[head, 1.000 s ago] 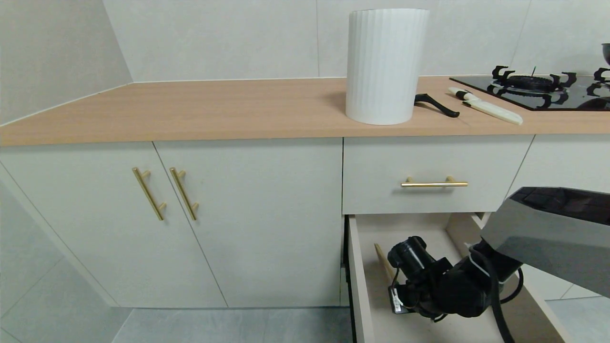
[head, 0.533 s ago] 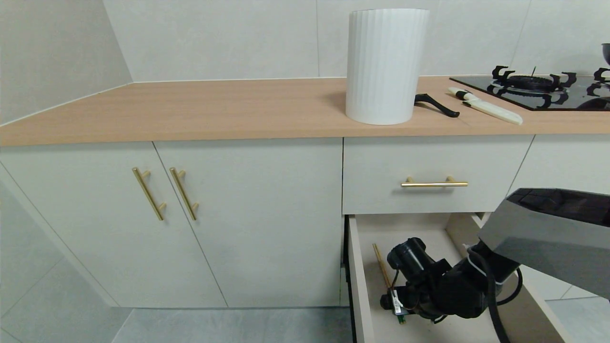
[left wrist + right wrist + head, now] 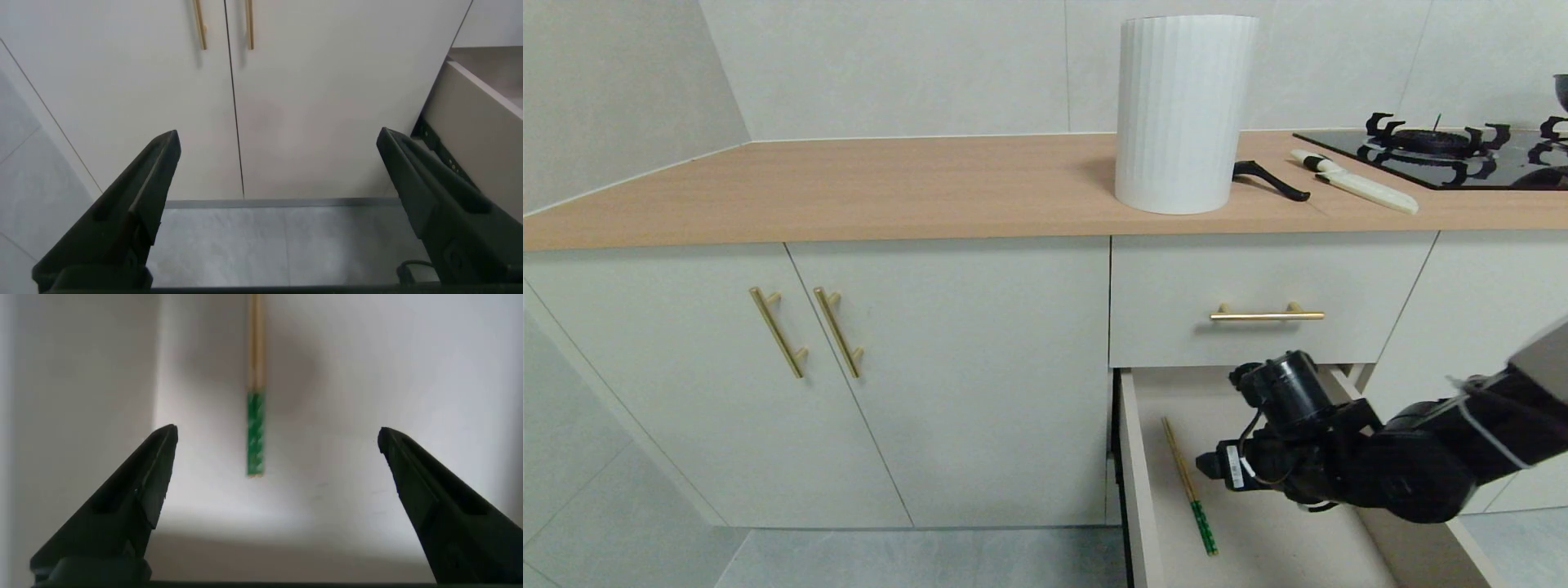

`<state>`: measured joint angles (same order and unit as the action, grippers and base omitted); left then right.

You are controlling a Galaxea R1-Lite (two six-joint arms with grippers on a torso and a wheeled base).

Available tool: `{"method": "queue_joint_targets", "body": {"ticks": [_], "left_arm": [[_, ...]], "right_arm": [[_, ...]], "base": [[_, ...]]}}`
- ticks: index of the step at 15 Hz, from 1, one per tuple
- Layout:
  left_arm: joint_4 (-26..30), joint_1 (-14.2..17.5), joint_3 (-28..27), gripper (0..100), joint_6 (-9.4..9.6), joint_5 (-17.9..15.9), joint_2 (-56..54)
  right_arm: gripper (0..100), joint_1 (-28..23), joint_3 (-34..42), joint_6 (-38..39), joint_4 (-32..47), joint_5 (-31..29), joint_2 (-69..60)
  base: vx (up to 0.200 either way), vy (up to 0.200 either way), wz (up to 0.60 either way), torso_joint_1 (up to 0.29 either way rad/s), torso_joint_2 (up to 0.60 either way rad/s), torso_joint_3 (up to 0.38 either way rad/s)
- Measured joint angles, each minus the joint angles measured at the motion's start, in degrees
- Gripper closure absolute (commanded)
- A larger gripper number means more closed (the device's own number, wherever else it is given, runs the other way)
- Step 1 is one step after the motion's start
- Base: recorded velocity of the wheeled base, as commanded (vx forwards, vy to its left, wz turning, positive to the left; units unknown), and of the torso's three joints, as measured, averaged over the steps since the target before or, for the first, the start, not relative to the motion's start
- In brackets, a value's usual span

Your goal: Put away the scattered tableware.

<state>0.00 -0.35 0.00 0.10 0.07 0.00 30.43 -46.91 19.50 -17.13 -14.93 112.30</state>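
Right gripper (image 3: 276, 437): I see it spread wide and empty over the open drawer (image 3: 1137, 465).
Chopsticks (image 3: 1189, 487): flat on the drawer floor near its left wall, green ends toward the front, clear of the fingers.
Left gripper (image 3: 278, 139): spread wide, empty, facing cabinet doors (image 3: 327, 90).
Knife (image 3: 1356, 184): on the counter.

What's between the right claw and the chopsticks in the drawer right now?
Nothing: only bare drawer floor separates the open right claw from the chopsticks, as the right wrist view and the head view show.
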Motion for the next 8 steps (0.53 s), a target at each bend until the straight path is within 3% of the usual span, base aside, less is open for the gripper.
{"method": "queue_joint_targets", "body": {"ticks": [8], "left_arm": [[0.0,0.0,0.0,0,0.00,0.0,0.0]], "right_arm": [[0,-5.8,2.1,-5.8,-0.2,-0.1,-17.4]], "base": [[0.000,0.000,0.00,0.000,0.00,0.000]]}}
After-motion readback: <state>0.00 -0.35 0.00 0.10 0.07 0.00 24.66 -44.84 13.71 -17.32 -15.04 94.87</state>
